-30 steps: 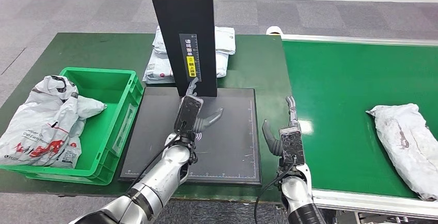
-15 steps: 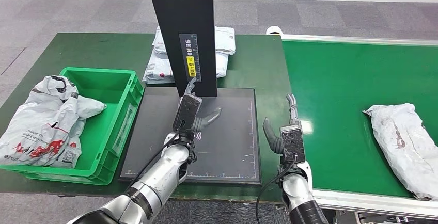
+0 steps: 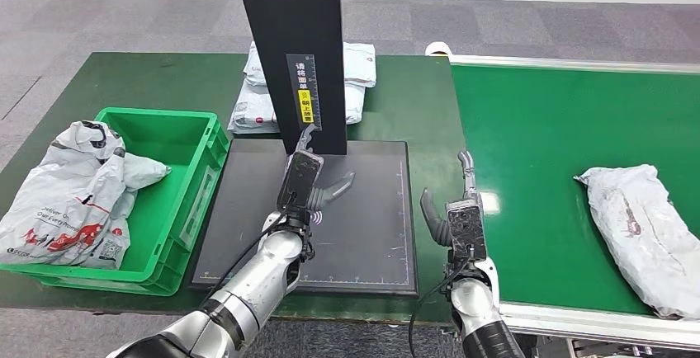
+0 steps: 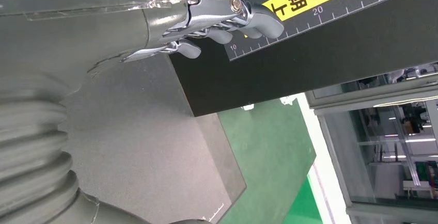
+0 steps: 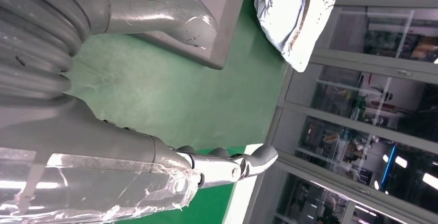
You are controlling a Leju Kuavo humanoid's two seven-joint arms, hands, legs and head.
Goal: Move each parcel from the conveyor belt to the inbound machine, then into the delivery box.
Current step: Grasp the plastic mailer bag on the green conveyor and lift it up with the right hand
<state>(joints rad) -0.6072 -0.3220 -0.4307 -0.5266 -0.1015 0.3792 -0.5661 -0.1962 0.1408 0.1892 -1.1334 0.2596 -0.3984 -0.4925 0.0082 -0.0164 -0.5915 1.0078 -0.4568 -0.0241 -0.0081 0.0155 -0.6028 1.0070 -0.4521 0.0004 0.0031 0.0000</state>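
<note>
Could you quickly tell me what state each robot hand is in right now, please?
Left robot hand: open, holding nothing, above the black scanner plate.
Right robot hand: open, holding nothing, beside the conveyor belt.

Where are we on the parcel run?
Done: grey plastic parcels sit in the green plastic delivery box. In hand: nothing; the left hand hovers open over the bare black scanner plate, and the right hand waits open beside the green conveyor belt. Left: the grey crumpled parcel on the belt needs picking, scanning and boxing.
</note>
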